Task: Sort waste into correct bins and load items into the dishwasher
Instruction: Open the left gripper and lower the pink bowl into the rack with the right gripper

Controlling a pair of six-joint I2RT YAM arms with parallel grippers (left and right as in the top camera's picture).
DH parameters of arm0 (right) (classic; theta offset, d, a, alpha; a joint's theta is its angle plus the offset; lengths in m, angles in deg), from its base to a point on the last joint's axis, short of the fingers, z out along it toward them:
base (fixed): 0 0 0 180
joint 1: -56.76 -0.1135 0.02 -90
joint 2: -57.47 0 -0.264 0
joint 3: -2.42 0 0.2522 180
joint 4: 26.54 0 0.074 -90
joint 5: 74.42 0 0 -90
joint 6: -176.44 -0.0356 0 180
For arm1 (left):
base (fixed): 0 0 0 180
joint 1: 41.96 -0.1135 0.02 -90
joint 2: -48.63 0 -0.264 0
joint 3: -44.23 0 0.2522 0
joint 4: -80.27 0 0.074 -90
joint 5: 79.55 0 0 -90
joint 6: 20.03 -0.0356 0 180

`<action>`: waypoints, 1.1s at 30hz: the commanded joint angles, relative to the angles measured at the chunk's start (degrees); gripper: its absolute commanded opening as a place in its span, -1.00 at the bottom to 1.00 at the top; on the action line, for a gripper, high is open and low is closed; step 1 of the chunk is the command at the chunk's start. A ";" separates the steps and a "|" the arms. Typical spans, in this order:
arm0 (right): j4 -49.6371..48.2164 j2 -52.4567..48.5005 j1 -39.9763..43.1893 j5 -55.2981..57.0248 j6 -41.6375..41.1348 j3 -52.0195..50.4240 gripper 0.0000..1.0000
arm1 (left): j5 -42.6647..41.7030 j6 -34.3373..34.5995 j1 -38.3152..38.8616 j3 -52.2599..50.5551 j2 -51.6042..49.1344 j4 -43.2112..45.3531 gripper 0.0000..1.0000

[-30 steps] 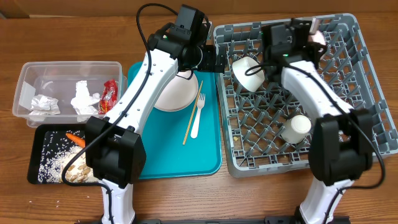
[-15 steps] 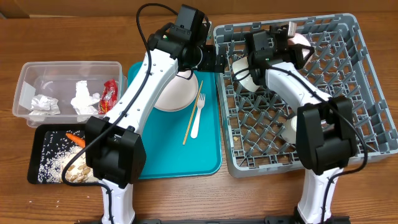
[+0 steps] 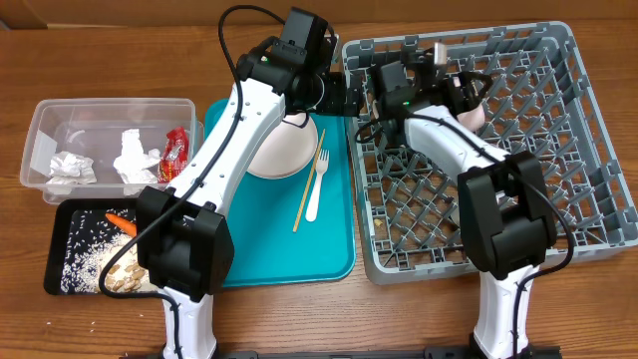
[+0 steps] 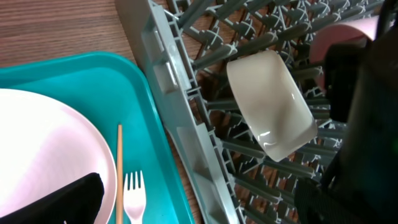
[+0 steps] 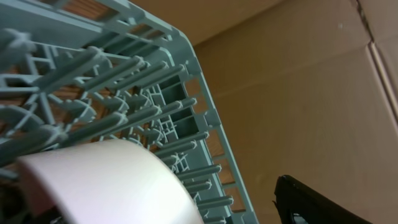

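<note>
My right gripper (image 3: 467,88) hangs open over the back of the grey dishwasher rack (image 3: 588,150). The pale pink cup lies among the pegs beside it, clear of the one black finger (image 5: 329,202) that shows. In the overhead view the pink cup (image 3: 480,112) peeks out under that gripper. My left gripper (image 4: 199,208) is wide open above the rack's left wall. A white bowl (image 4: 270,102) lies tilted in the rack. On the teal tray (image 3: 329,249) rest a white plate (image 3: 284,150), the fork (image 3: 315,189) and the chopstick (image 3: 305,199).
A clear tub (image 3: 50,120) at the left holds white napkins (image 3: 135,160) and a red wrapper (image 3: 176,148). In front of it a black tray (image 3: 55,269) holds a carrot (image 3: 120,221) and beige crumbs (image 3: 105,261). My right arm lies across the rack's left half.
My right gripper has opened and let go of the pink cup in the rack, and its arm has swung left across the rack. The left arm has not moved.
</note>
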 commanded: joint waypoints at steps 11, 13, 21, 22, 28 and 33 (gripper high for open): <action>2.91 4.11 -4.55 4.87 1.90 0.52 0.98 | 0.55 -1.36 -2.05 0.55 -0.17 -1.49 1.00; 2.89 5.55 -4.59 4.81 1.90 0.52 0.99 | 0.55 -1.33 -2.49 0.55 -0.17 -1.84 1.00; 4.61 14.21 -4.59 0.48 0.52 0.52 0.99 | 0.55 -1.33 -4.02 0.55 -0.17 -2.58 1.00; 5.49 15.72 -4.59 -0.55 -0.79 0.52 0.99 | 0.55 -1.33 -4.02 0.55 -0.17 -2.56 1.00; 13.22 19.26 -4.35 -6.93 -7.43 0.52 0.97 | 0.57 -1.36 -4.02 0.55 -0.17 -2.73 1.00; 24.59 19.30 -4.31 -16.55 -18.69 0.52 0.97 | 3.30 -1.33 -4.17 0.55 -0.17 -3.23 1.00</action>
